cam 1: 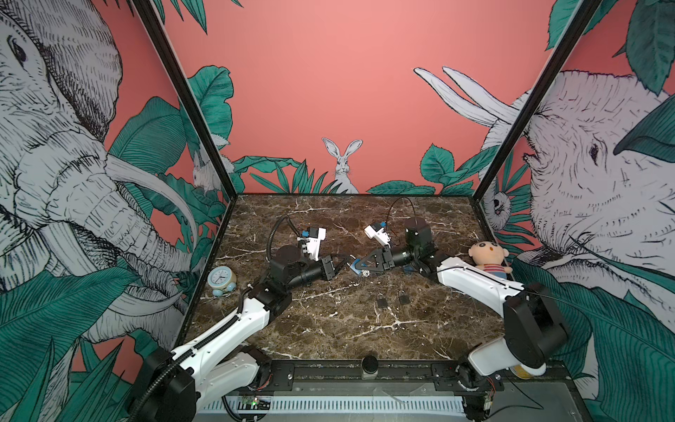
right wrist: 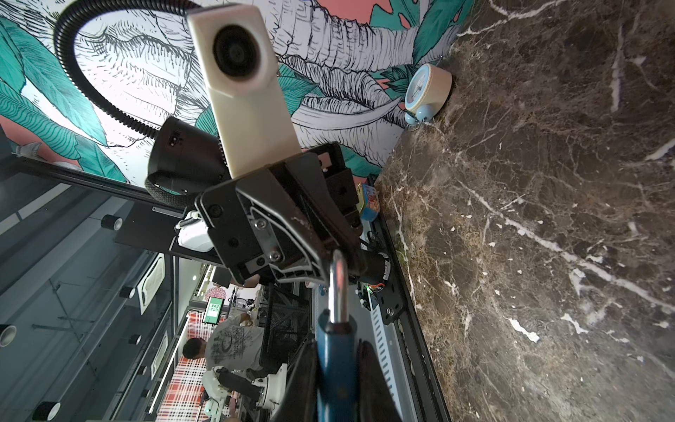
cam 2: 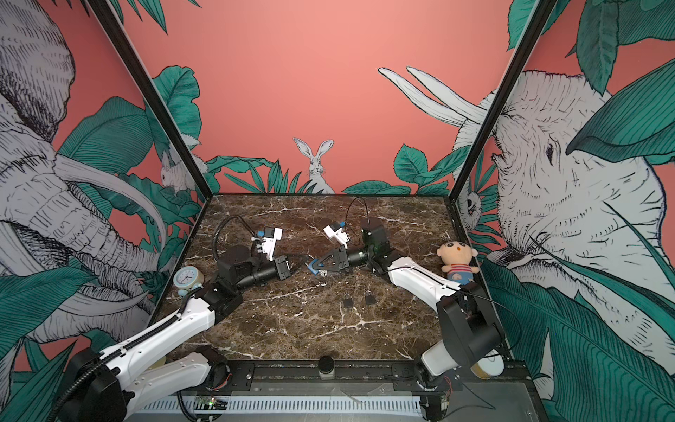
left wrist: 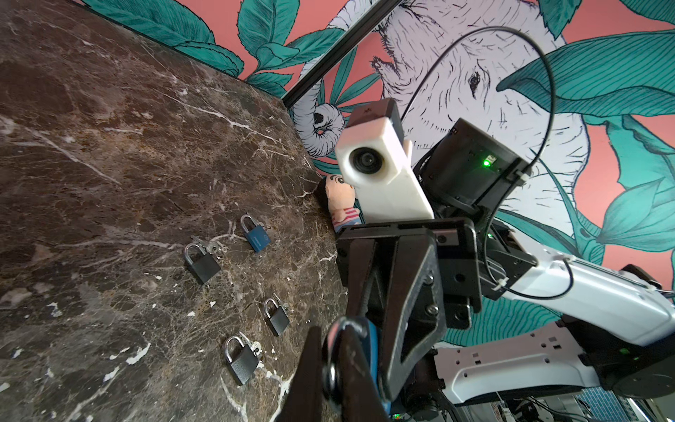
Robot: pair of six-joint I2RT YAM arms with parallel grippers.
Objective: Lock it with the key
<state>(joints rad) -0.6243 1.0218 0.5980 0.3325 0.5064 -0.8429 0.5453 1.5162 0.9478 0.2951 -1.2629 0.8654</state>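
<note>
A blue padlock [cam 1: 354, 266] hangs above the middle of the marble table [cam 1: 328, 329]. My right gripper [right wrist: 336, 365] is shut on its blue body [right wrist: 336, 369]. Its silver shackle [right wrist: 338, 288] points towards my left gripper [left wrist: 331, 369]. That gripper is shut on the shackle [left wrist: 343, 323]. In both top views the two grippers meet tip to tip, left gripper [cam 2: 305, 260] against right gripper [cam 2: 318, 268]. A small key [left wrist: 213, 247] lies on the table beside a black padlock [left wrist: 202, 263]. Whether a key sits in the held padlock is hidden.
Several more padlocks lie on the table, among them a blue one [left wrist: 255, 237] and two black ones [cam 1: 381, 301] [cam 1: 403, 296] in front of the grippers. An alarm clock [cam 1: 221, 279] stands at the left wall. A doll [cam 1: 489, 257] sits at the right wall.
</note>
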